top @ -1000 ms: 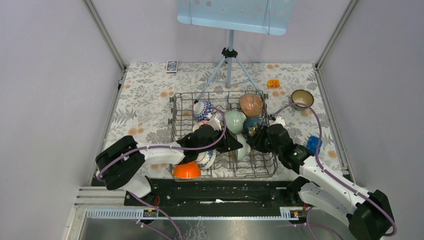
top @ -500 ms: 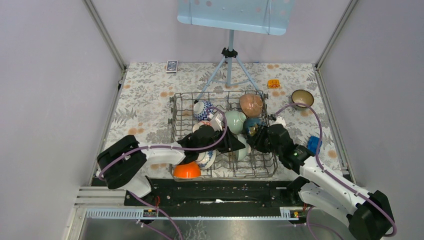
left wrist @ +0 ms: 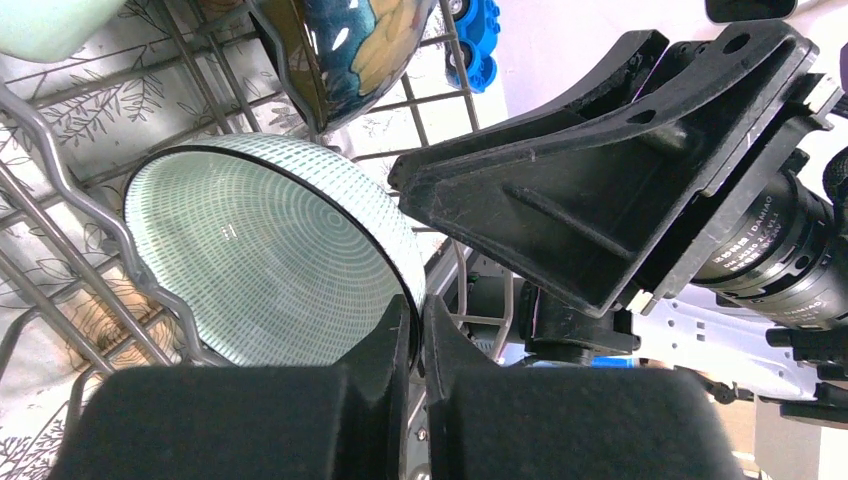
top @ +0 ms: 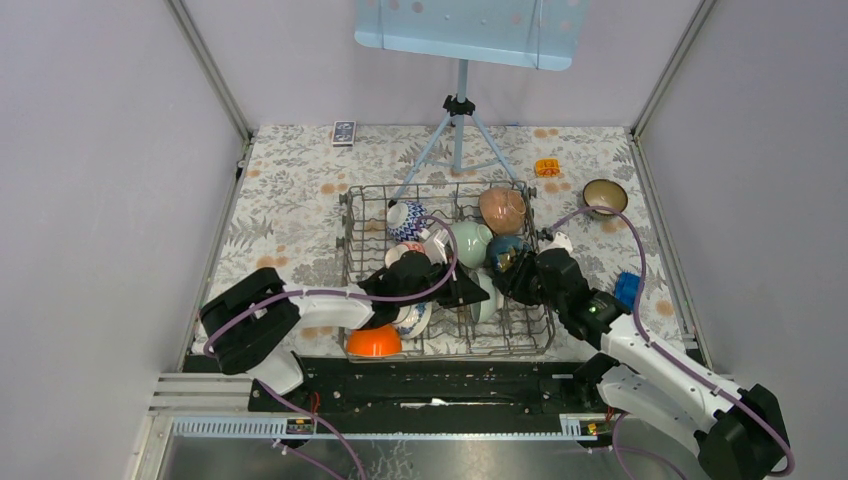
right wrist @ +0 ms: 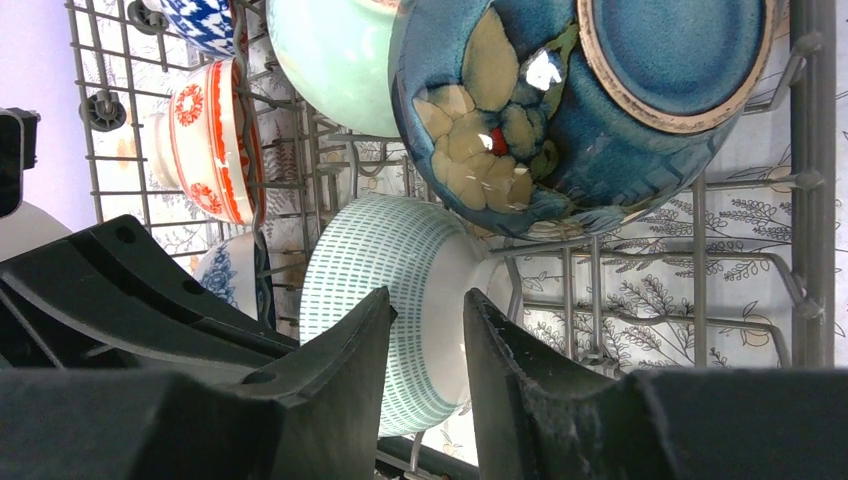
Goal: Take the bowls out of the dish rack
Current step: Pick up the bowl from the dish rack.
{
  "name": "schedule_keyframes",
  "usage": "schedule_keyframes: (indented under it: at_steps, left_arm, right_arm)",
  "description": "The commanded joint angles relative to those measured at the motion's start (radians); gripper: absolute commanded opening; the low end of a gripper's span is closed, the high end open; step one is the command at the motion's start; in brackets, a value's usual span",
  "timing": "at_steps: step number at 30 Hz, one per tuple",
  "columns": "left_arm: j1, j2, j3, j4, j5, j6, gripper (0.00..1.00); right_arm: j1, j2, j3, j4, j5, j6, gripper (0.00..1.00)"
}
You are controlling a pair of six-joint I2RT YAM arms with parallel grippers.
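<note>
From the top camera I see the large grey wire dish rack (top: 352, 262) in the middle of the frame, and both arms reach into its right half. The left gripper (top: 478, 292) comes in from the lower left. The right gripper (top: 508, 275) comes in from the lower right, close beside the left one. Between them shows a sliver of a white ceramic bowl with a fine green check pattern (top: 486, 300), standing on edge among the tines. Above it sits a dark blue glazed bowl with tan flowers (top: 503, 248).

On the left wrist camera, my two black fingers (left wrist: 385, 345) rise from the bottom centre of the frame. They are pressed together on the checked bowl's rim, one inside the bowl and one outside. The bowl's open face fills the left half of the frame. One right finger slants across the upper right, its tip next to the rim.

On the right wrist camera, the fingers (right wrist: 335, 375) stand apart at the bottom. The checked bowl's outer wall shows in the gap just beyond the tips. I cannot tell whether they touch it. The blue bowl hangs above, at upper right.
</note>
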Motion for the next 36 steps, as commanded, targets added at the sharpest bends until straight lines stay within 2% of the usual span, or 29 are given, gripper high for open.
schedule_keyframes:
  at_steps: [1,4,9,13,25,30,36]
  left_arm:
    - [-0.013,-0.016,0.006,0.121,0.037,0.0,0.0]
    - [-0.012,-0.03,-0.002,0.127,0.037,0.001,0.0]
    - [-0.011,-0.063,-0.007,0.132,0.028,0.011,0.0]
    - [-0.012,-0.09,-0.009,0.131,0.023,0.017,0.0]
    - [0.015,-0.21,0.01,0.08,0.008,0.04,0.0]
    - [0.029,-0.269,0.034,0.044,0.01,0.056,0.0]
    - [0.04,-0.345,0.067,-0.017,0.014,0.087,0.0]
  right_arm:
    - [0.005,-0.021,0.005,-0.005,-0.044,0.009,0.42]
    - [0.006,-0.039,0.027,-0.027,-0.053,0.003,0.47]
    - [0.005,-0.067,0.089,-0.083,-0.059,-0.017,0.68]
    - [0.006,-0.092,0.147,-0.139,-0.042,-0.033,0.76]
    - [0.006,-0.143,0.391,-0.248,-0.029,-0.178,0.84]
    - [0.007,-0.182,0.417,-0.198,-0.102,-0.261,0.86]
    - [0.007,-0.285,0.375,-0.077,-0.108,-0.263,0.88]
